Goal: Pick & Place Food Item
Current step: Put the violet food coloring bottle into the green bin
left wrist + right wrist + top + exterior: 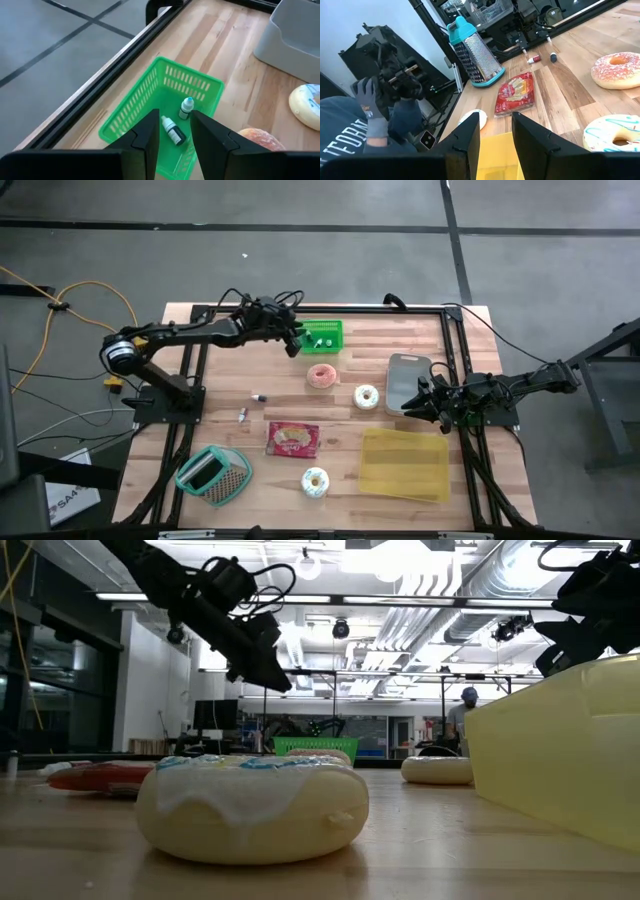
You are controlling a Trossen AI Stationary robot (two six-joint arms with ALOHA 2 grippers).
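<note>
Table [340, 480]: wood top w/ food props spread over it. Yellow tray [404, 465] sits near right, grey bin [406, 380] beyond it, green basket [322, 335] at far centre. Two small bottles [174, 132] already lie in the basket.

Task's thing, by my read: pink donut [322, 375], just near-side of the basket; white donut [367, 395] to its right, snack pack [293, 439] and another donut [315, 481] nearer.

Left gripper [297, 340] hangs above the basket's left edge, jaws apart by a narrow gap, nothing between them. Right gripper [418, 402] is parked by the bin, jaws part open, empty.

To do it well: clear the basket rim first, then swing near and right over the pink donut. Open wider before descent; the ring looks broader than the present gap. Pinch across one side of the ring, not the hole.
</note>
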